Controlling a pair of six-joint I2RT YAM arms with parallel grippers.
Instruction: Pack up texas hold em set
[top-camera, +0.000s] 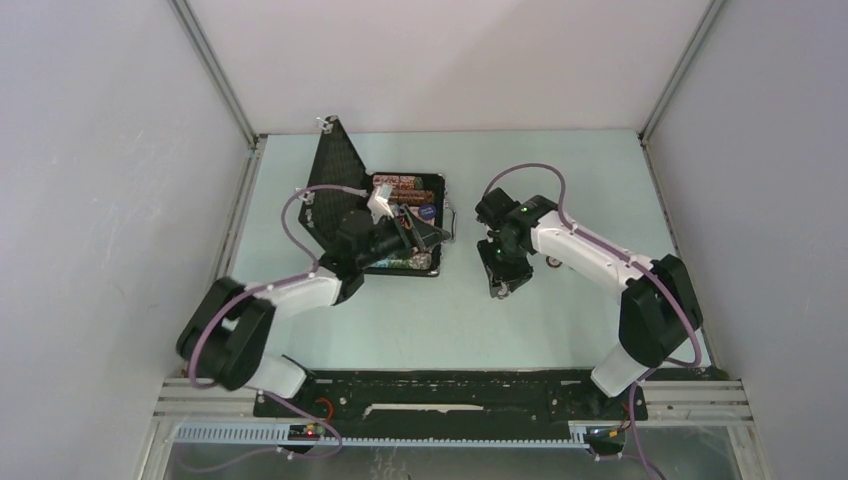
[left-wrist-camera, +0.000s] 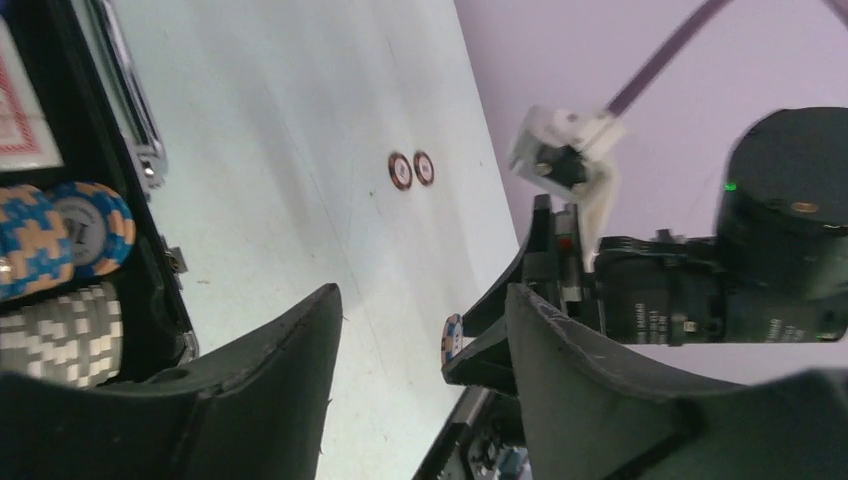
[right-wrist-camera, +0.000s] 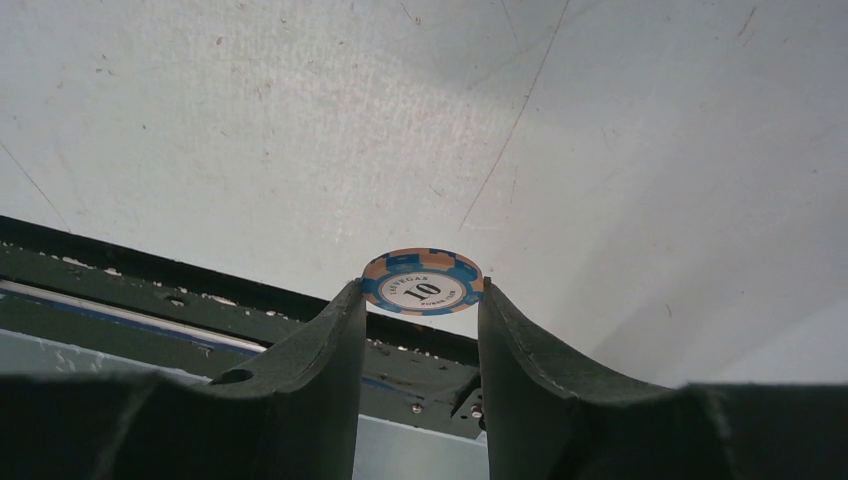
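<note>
Room: we see pale grey walls on three sides, with metal frame posts (top-camera: 215, 75) running to the rear corners.
Table: the table (top-camera: 430, 320) is pale green and finely scratched; a black rail (top-camera: 450, 385) along its near edge carries both arm bases.
Case: the black case (top-camera: 335, 185) lies open at rear left of centre, lid upright on the left, silver handle (top-camera: 452, 222) on the right side.
Inside the case: the left wrist view shows a red-backed card deck (left-wrist-camera: 20, 110), blue and orange chips (left-wrist-camera: 60, 235) and a grey and white chip row (left-wrist-camera: 60, 335).
Left claw: the left claw (top-camera: 425, 235) hangs over the case tray, released, with nothing between its fingers.
Loose chips: two small dark chips (left-wrist-camera: 412, 169) lie side by side on the bare table, well apart from the case.
Right claw: the right claw (right-wrist-camera: 420, 295), right of the case and above the table, is clenched on a blue and orange chip marked 10 (right-wrist-camera: 422, 282).
In the way: from above, the left arm (top-camera: 300, 290) hides much of the tray.
</note>
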